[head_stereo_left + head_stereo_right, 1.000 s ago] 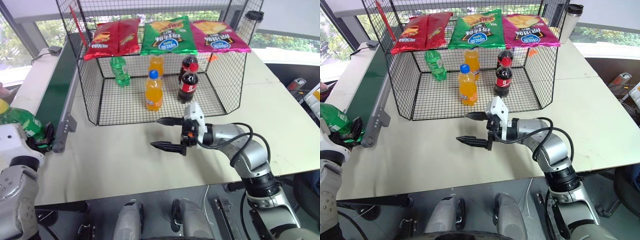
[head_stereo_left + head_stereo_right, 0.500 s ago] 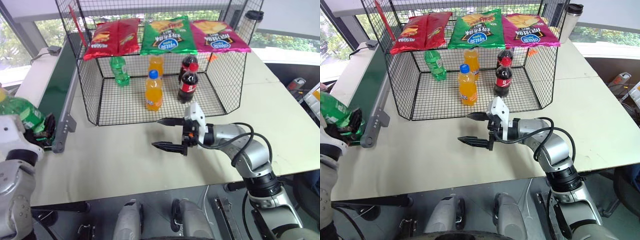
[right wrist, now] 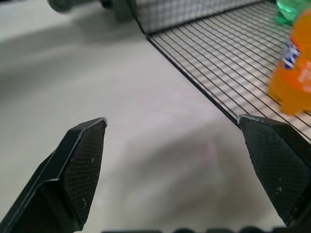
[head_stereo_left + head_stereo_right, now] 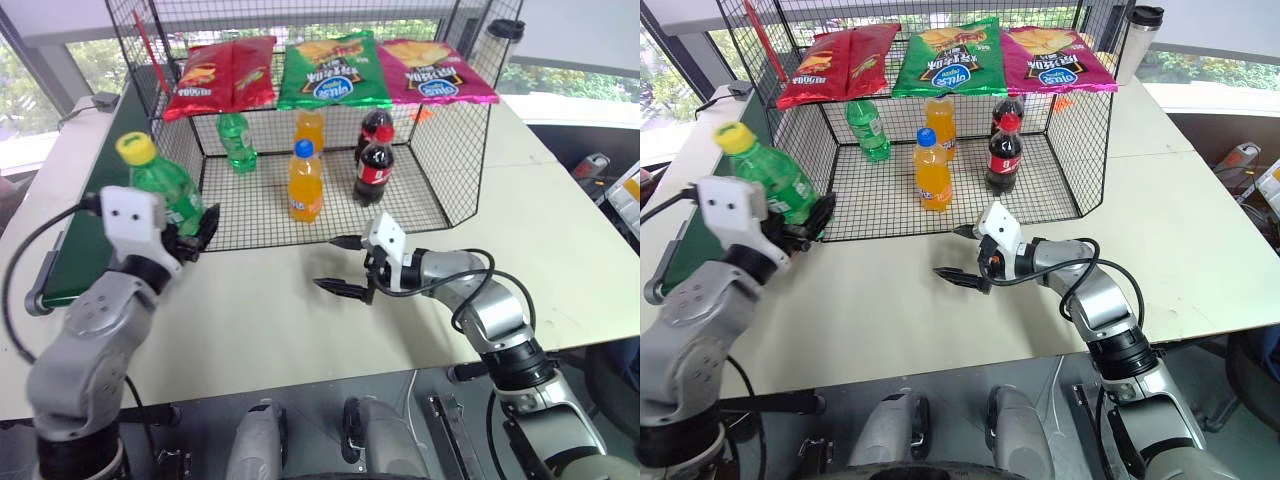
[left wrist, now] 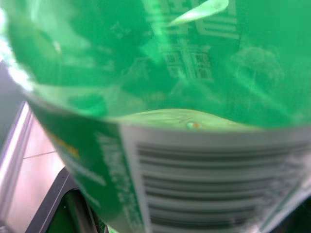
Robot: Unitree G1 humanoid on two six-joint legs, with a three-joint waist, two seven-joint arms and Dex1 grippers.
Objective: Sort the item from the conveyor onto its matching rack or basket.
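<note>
one bottle clamped in left tool

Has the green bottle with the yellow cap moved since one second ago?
Yes. The green bottle, held in the left gripper, went from the near end of the conveyor up and rightward to the front left corner of the wire cage.

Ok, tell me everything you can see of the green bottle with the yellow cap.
The green bottle is clear green plastic with a yellow screw cap and a green-white label carrying a barcode. The left tool is shut on its lower body, holding it nearly upright, cap tilted slightly left, off the table, between the conveyor and the cage's left wall.
</note>
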